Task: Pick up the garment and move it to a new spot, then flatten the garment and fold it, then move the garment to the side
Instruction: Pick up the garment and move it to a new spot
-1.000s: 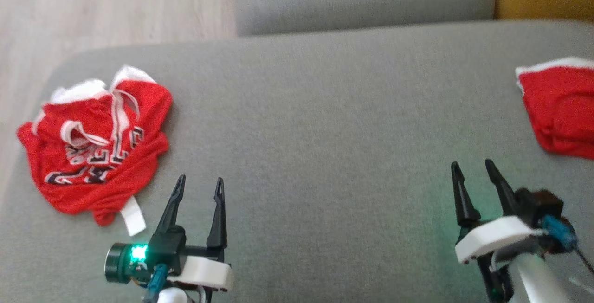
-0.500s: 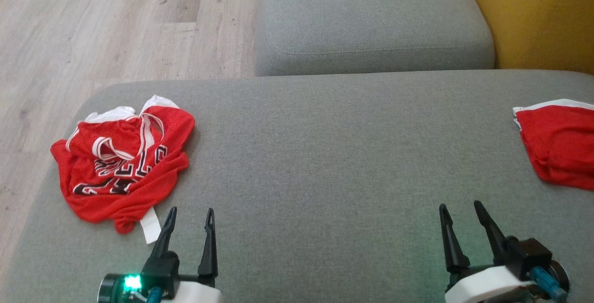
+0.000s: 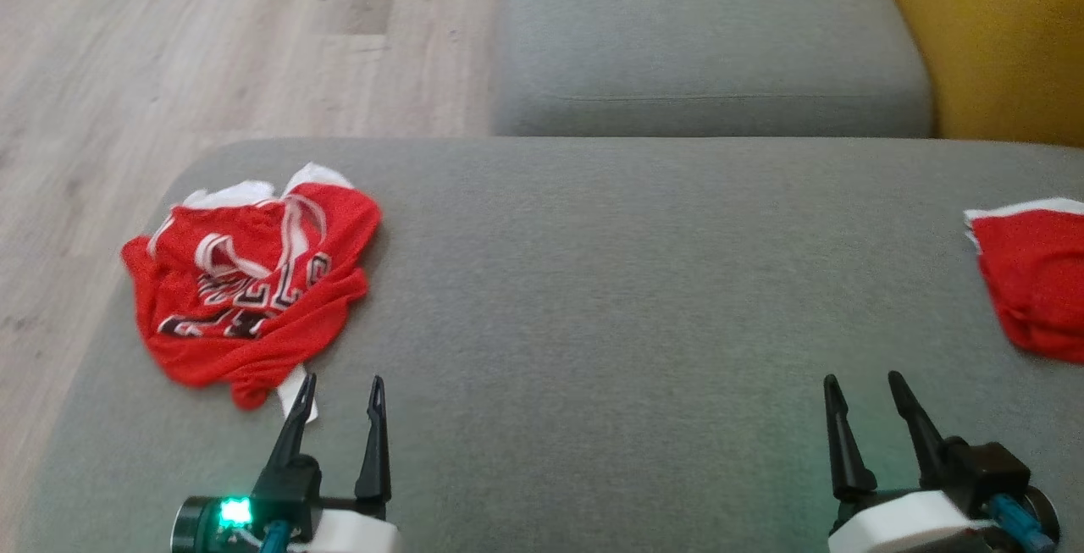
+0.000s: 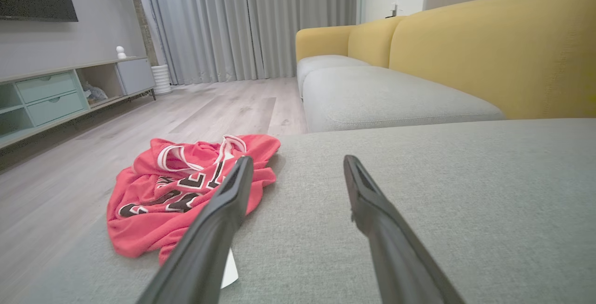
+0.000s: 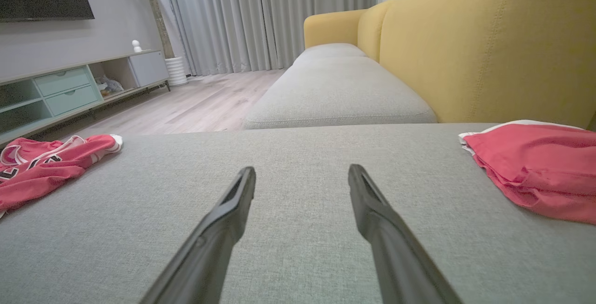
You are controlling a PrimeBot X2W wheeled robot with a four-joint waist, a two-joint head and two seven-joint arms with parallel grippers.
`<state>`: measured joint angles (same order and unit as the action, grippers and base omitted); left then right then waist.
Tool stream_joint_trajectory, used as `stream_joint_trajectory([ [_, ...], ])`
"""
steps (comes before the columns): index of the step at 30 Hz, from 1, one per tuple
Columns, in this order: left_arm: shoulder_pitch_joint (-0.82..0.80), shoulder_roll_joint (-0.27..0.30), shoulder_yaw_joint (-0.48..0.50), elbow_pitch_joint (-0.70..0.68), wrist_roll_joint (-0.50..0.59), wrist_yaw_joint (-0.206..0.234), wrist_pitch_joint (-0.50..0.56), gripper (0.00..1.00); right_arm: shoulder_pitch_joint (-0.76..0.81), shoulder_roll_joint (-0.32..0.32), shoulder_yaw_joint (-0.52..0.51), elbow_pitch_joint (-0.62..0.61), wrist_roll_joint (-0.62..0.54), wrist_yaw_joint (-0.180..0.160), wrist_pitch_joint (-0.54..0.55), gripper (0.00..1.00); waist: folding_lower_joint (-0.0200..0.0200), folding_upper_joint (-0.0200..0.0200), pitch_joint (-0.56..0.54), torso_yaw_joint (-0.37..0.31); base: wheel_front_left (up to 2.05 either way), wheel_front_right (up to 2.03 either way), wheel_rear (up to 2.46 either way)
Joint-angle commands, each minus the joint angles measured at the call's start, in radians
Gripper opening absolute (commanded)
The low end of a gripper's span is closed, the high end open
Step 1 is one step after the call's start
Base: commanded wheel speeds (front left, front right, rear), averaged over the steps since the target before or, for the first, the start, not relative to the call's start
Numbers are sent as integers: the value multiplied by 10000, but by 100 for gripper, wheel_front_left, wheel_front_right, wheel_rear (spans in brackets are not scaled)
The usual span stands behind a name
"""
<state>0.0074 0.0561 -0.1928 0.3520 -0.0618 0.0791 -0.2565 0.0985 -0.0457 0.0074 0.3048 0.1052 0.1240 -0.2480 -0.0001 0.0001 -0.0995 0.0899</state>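
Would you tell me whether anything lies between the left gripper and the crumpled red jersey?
Nothing visible does. The open left gripper is close to the crumpled red jersey, with only bare grey cushion between them.

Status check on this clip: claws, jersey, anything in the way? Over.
Both open, empty: left claw, right claw. Crumpled red jersey on grey cushion, left end, just ahead of left claw, ungrasped. Far right, second red garment, out of the way.

The crumpled garment (image 3: 254,290) lies centre-left on the seat cushion (image 3: 610,282), a folded cloth (image 3: 1037,278) at its right edge, a second cushion (image 3: 703,36) behind at the top.
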Motion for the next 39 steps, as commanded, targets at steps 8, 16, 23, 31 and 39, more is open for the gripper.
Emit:
stream_joint_trajectory([
  [8,-787,0,523,-642,180,40,-53,100,-354,-46,190,-484,70,67,-137,100,1,-1,402,2100,0,0,0],
  [16,-674,124,972,-861,186,107,-53,100,-631,-46,-15,-524,96,67,-137,100,1,-1,669,3690,0,0,0],
  [23,-1239,137,1308,-1145,190,127,-53,100,-883,-75,-290,-628,-274,67,-137,100,1,-1,1388,4226,0,0,0],
  [31,-3763,373,1314,-862,360,-229,-53,100,-1456,-1109,43,-894,-662,67,-137,100,1,-1,3305,4027,0,0,0],
  [39,-7953,363,1249,3200,-16,-902,90,100,-2316,-2577,105,-1206,-712,67,-137,100,1,-1,5325,3390,0,0,0],
])
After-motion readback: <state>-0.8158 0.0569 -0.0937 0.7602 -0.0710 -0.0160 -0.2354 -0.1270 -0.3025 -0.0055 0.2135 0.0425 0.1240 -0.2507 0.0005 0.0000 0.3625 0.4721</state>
